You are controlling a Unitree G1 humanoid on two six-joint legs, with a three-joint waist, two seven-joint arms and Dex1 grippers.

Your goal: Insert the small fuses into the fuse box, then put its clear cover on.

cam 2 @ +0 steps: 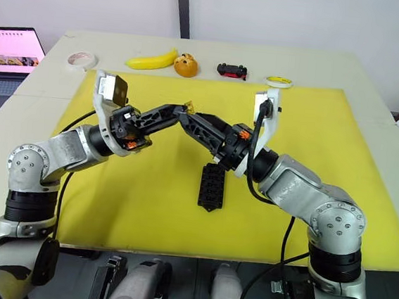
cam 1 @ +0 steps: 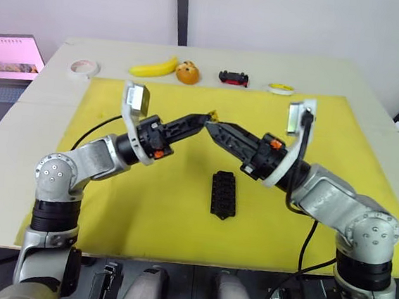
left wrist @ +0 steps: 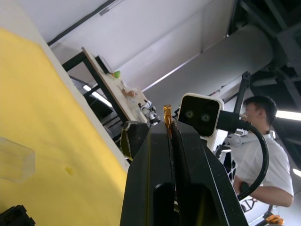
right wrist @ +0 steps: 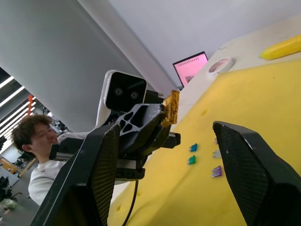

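1. Above the yellow mat (cam 1: pixel 144 208), the left claw (cam 1: pixel 208 117) is pinched tight on an orange fuse (right wrist: pixel 171 107), its tip poking out past the fingers.
2. Facing it, the right claw (cam 1: pixel 215 130) is spread wide, its fingertips close to that fuse without gripping it.
3. Below both, the fuse box (cam 1: pixel 223 193) lies flat on the mat.
4. Blue (right wrist: pixel 193 147), green (right wrist: pixel 191 160), grey (right wrist: pixel 217 153) and purple (right wrist: pixel 217 171) fuses lie on the mat.
5. The clear cover (left wrist: pixel 15 160) rests on the mat, partly cut off.
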